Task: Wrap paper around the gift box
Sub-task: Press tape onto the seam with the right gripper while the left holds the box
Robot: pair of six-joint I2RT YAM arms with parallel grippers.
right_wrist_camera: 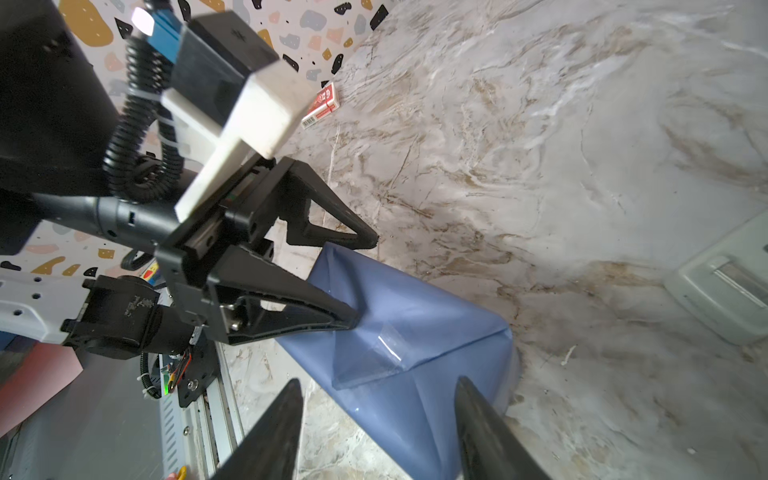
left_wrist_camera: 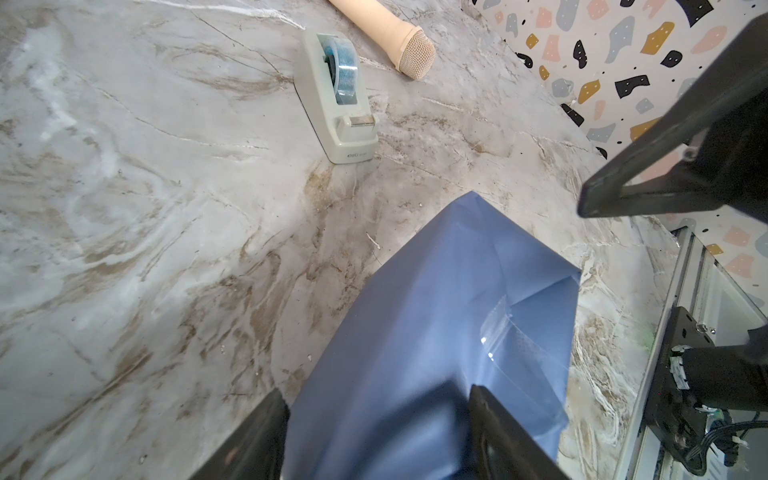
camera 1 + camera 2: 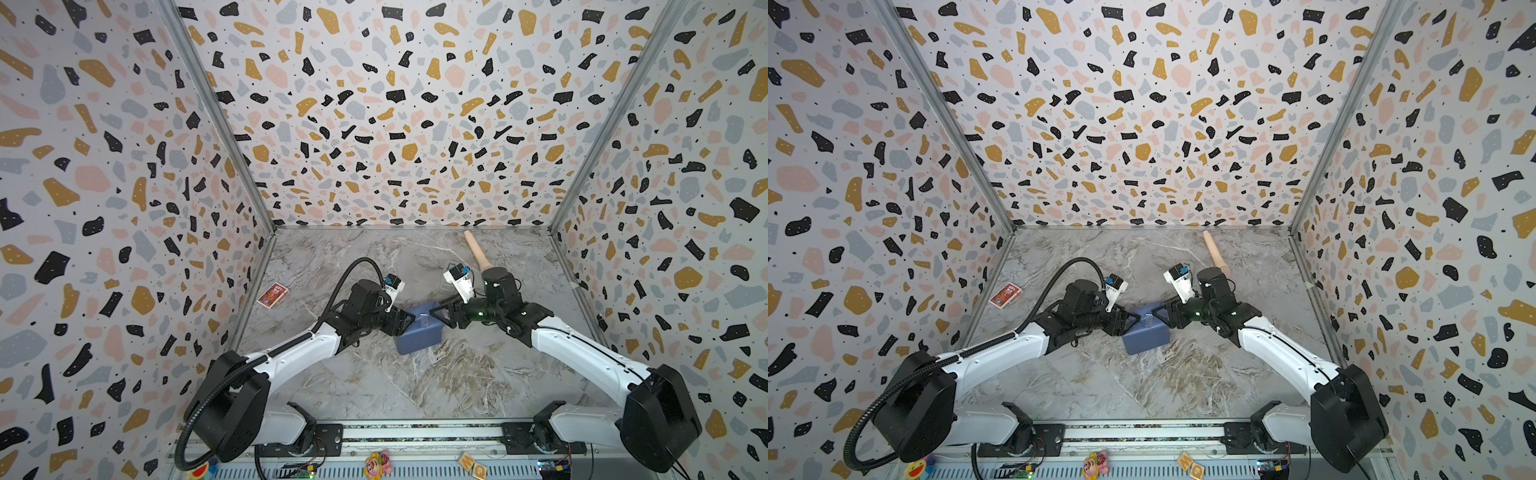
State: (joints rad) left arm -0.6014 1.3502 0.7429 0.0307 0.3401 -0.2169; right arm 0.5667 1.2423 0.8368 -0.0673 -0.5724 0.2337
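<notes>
Gift box (image 3: pixel 419 332) sits on table (image 3: pixel 374 386), approx. centre, fully covered in blue paper (image 2: pixel 415 311), w/ clear tape strip (image 2: pixel 505 332) across a folded seam. L gripper (image 2: pixel 376 392) clasps the wrapped box at its left end, jaws either side, touching paper. R gripper (image 1: pixel 378 380) hovers over opp. end, jaws apart, holding nothing.

White arms (image 3: pixel 291 353), black joints (image 3: pixel 232 403), ribbed cable (image 3: pixel 361 264)

Wrapped gift box (image 3: pixel 419 332) lies between left claw (image 3: pixel 405 324) and right claw (image 3: pixel 436 318); card pack (image 3: pixel 272 296) left, tape dispenser (image 2: pixel 336 95) behind.
</notes>
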